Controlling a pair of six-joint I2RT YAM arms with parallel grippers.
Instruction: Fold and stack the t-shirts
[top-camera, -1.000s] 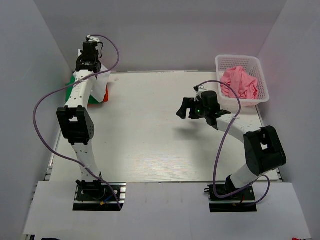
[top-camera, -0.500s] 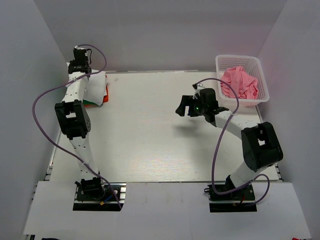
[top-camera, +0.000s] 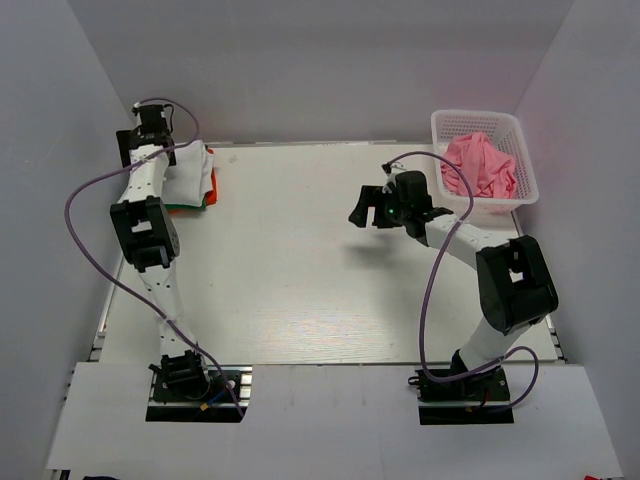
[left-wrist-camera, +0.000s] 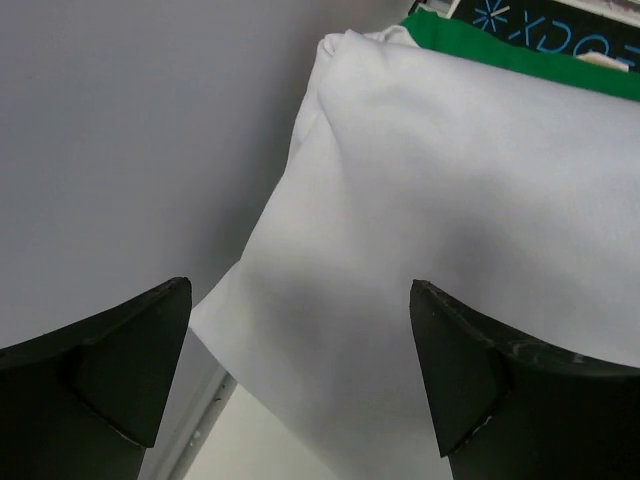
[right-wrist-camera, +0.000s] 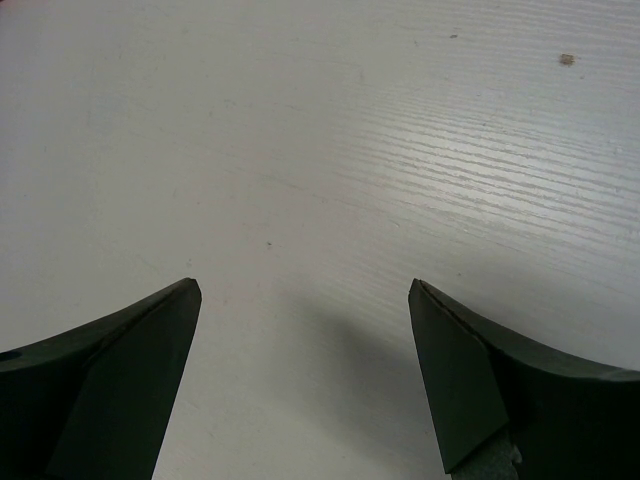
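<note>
A folded white t-shirt (top-camera: 192, 170) tops a stack at the table's far left corner. A green t-shirt (top-camera: 180, 207) and an orange t-shirt (top-camera: 211, 193) show at the stack's edges. My left gripper (top-camera: 148, 150) hovers open at the stack's far left end. In the left wrist view the white t-shirt (left-wrist-camera: 450, 200) lies below the left gripper (left-wrist-camera: 300, 370), apart from both fingers, with the green t-shirt (left-wrist-camera: 520, 55) edging out behind it. A crumpled pink t-shirt (top-camera: 480, 165) lies in the basket. My right gripper (top-camera: 364, 212) hangs open and empty over the bare table (right-wrist-camera: 320, 150).
The white lattice basket (top-camera: 436, 122) stands at the far right corner, just behind the right arm. Grey walls close in the table on the left, back and right; the left gripper is close to the left wall (left-wrist-camera: 130, 130).
My left gripper has opened and let go of the white t-shirt, moving lower and slightly to the left. The right gripper has shifted slightly farther back.
</note>
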